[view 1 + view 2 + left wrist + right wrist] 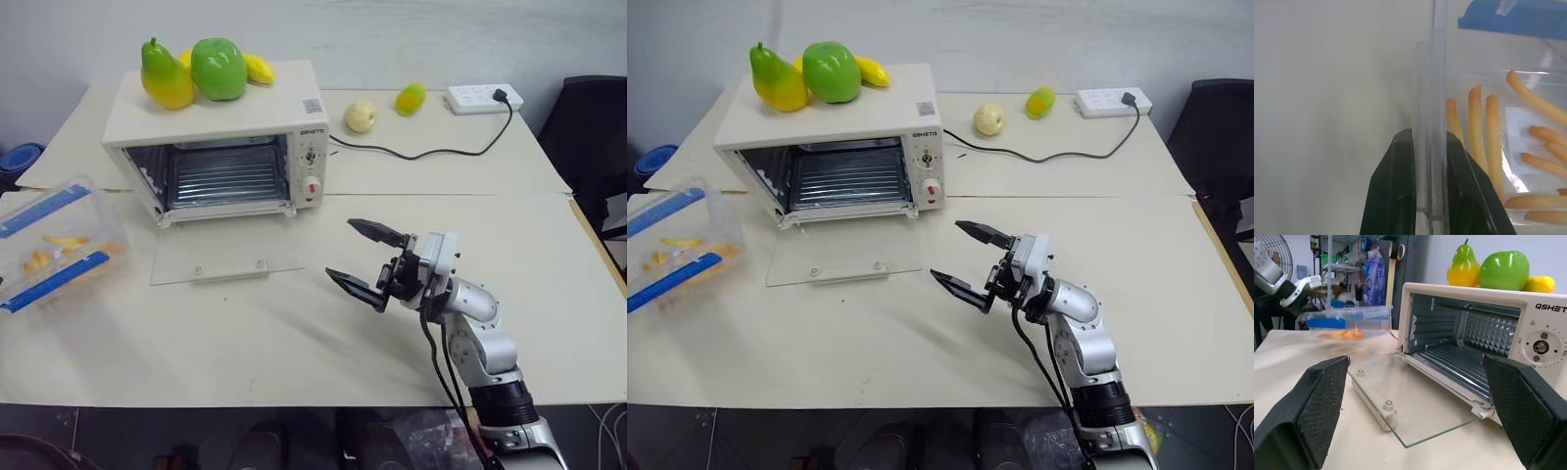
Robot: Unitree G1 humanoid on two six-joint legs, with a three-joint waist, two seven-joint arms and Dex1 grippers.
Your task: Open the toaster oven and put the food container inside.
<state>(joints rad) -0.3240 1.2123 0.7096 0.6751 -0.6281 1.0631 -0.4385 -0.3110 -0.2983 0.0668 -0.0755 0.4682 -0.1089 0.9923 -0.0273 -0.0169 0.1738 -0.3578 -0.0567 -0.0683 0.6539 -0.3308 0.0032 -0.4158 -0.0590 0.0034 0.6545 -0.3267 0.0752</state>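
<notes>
The cream-white toaster oven (216,127) stands at the back left of the table. Its glass door (227,257) lies open and flat in front of it, and the wire rack (1449,364) inside is bare. At the table's left edge is the food container (54,245), a clear box with blue clips and yellow-orange sticks inside. My left gripper (1429,134) is shut on its clear side wall, one black finger on each face. My right gripper (343,252) is open and holds nothing. It hovers to the right of the glass door and points toward the oven.
A pear (162,76), a green apple (217,67) and a yellow fruit (259,68) sit on the oven's top. Behind to the right lie a pale fruit (361,116), a green-yellow fruit (410,98) and a power strip (484,97) with its black cable. A black chair (588,127) stands at the right.
</notes>
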